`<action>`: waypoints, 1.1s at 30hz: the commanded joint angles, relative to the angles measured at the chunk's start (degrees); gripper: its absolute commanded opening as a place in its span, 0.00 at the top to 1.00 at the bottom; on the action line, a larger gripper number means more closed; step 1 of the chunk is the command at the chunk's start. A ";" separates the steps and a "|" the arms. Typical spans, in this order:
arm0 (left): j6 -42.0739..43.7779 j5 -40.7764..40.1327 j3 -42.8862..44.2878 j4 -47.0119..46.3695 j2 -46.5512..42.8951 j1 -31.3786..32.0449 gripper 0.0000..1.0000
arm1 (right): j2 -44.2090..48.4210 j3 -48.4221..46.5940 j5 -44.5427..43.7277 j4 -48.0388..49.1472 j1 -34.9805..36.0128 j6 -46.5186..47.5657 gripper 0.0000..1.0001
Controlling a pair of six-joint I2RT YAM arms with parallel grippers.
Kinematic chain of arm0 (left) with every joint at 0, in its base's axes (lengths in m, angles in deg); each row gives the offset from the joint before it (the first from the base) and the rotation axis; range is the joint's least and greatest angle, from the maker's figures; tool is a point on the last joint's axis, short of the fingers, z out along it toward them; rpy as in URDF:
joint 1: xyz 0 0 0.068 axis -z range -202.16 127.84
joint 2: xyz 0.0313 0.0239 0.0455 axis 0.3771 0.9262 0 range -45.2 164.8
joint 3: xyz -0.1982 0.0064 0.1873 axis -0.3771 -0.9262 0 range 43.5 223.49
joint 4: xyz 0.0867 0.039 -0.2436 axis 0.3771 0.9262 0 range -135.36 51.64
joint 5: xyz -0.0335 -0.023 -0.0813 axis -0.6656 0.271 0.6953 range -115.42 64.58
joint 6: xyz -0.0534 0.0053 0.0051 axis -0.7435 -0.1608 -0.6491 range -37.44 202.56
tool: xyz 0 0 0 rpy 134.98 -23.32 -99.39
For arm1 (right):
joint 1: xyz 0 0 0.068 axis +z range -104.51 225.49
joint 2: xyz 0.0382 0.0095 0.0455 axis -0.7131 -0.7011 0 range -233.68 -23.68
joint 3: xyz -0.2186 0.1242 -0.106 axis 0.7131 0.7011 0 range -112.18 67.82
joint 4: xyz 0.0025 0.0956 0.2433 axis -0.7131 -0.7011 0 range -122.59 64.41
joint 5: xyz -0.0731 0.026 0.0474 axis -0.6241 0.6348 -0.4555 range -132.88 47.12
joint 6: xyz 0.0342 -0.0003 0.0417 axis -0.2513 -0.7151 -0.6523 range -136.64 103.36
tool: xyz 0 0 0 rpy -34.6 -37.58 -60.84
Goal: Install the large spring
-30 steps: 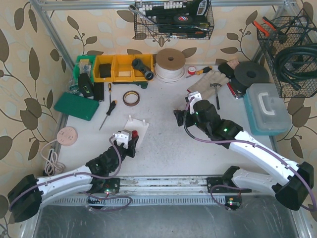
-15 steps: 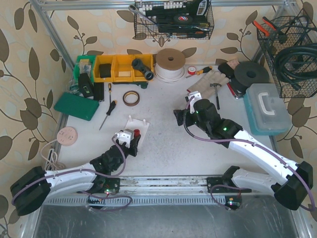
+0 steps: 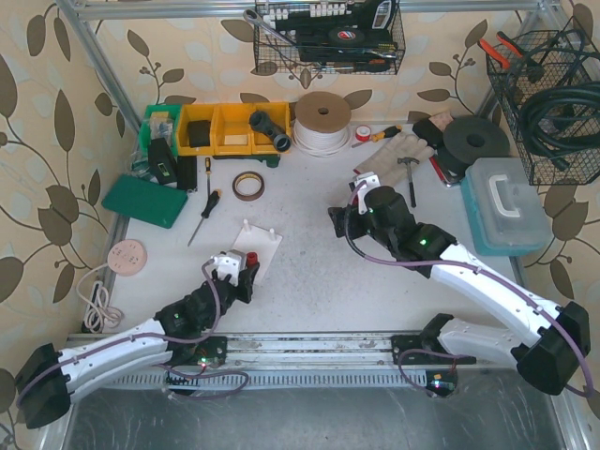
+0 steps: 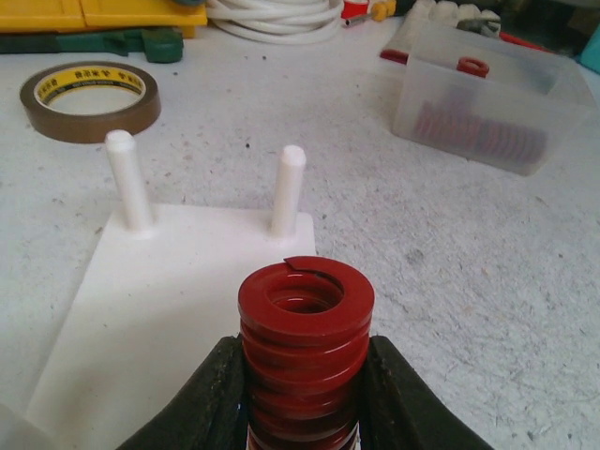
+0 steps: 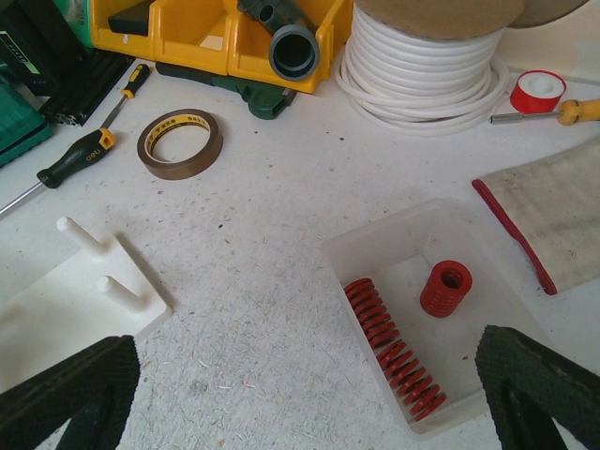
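Pick is done, install is not: the spring is clamped between the two fingers of the left gripper, squeezed on its sides, and no peg has been threaded yet. The spring is held at the near edge of the plate, short of both pegs and more in line with the right peg than the left peg; both pegs are bare. Whether its lower end rests on the plate or hangs above it cannot be told, as it is hidden by the fingers. Its long axis is seen roughly upright, about parallel to the pegs, with the open bore facing up and one coil end showing at the top rim. What is judged left: lower it right here, at the near end of the plate, release. The right gripper is spread wide and empty, well to the right of the plate, above the box, where a long thin spring and a short one are left.
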State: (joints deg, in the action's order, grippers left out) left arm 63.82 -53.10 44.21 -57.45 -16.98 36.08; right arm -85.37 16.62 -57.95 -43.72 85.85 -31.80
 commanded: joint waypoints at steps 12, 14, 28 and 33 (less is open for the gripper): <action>-1.25 -1.45 1.09 -8.12 16.85 0.92 0.71 | 0.78 -0.03 0.70 0.25 -0.19 1.10 0.03; -1.18 -1.80 0.76 -6.89 13.67 0.94 0.60 | 0.78 0.01 0.58 0.36 -0.14 1.24 0.03; 3.34 -8.30 11.36 8.52 5.73 1.00 0.31 | -3.55 -0.48 -3.16 -1.99 -3.49 -1.96 0.05; 9.83 -15.09 20.97 13.71 9.75 0.79 0.17 | -11.19 -1.23 1.46 -1.40 -8.91 -5.15 0.23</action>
State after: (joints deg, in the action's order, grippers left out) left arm 67.58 -61.28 57.65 -47.73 -9.65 36.45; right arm -91.78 16.52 -58.57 -44.11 80.03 -33.90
